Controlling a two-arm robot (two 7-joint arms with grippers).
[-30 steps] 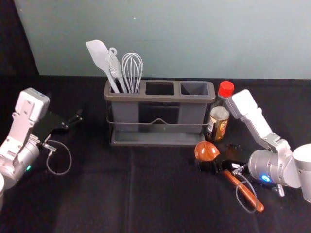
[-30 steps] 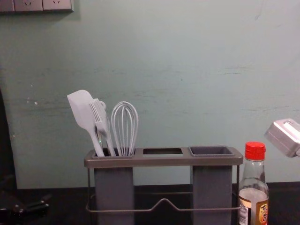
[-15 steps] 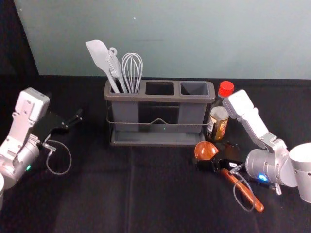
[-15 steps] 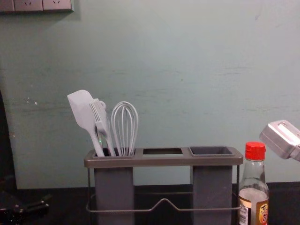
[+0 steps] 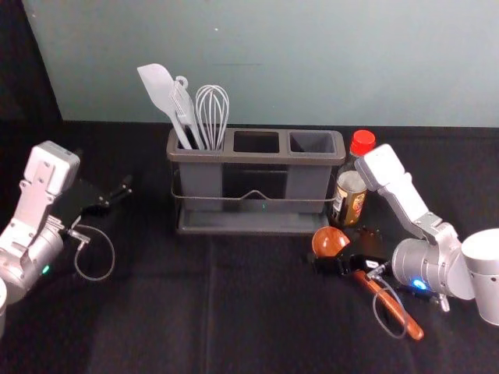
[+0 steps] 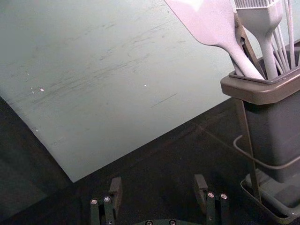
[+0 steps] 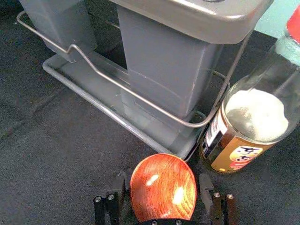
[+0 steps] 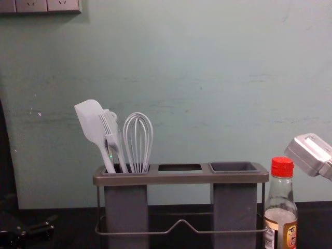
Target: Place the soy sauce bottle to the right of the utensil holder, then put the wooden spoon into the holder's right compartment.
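Jaws of the right gripper (image 7: 163, 177) stand wide, one on each side of the spoon (image 5: 331, 242), with a narrow gap beside the bowl on both flanks; no grip noted. Spoon lies on the bench (image 5: 140, 327), bowl near the front right corner of the holder (image 5: 257, 158), handle running away toward the robot's right. Bottle (image 5: 352, 191) upright, just beside the holder's right end: placement appears satisfactory. Step in hand is judged to be the pick-up of the spoon.

Risks identified. First, closing on the rounded bowl rather than the neck could squeeze the spoon out or let it swivel in the grip. Second, the cable (image 5: 375, 312) loops over the handle in the head view and could catch it on the lift. Third, the bottle stands close by; a lift swinging right, or a low wrist housing (image 8: 309, 153), could knock it over. Fourth, a spoon raised aslant could strike the rim of the right compartment (image 5: 312, 142) instead of entering; it would need turning upright first.

Left gripper (image 6: 158, 179) idle at the robot's left, jaws well parted, nothing between them.
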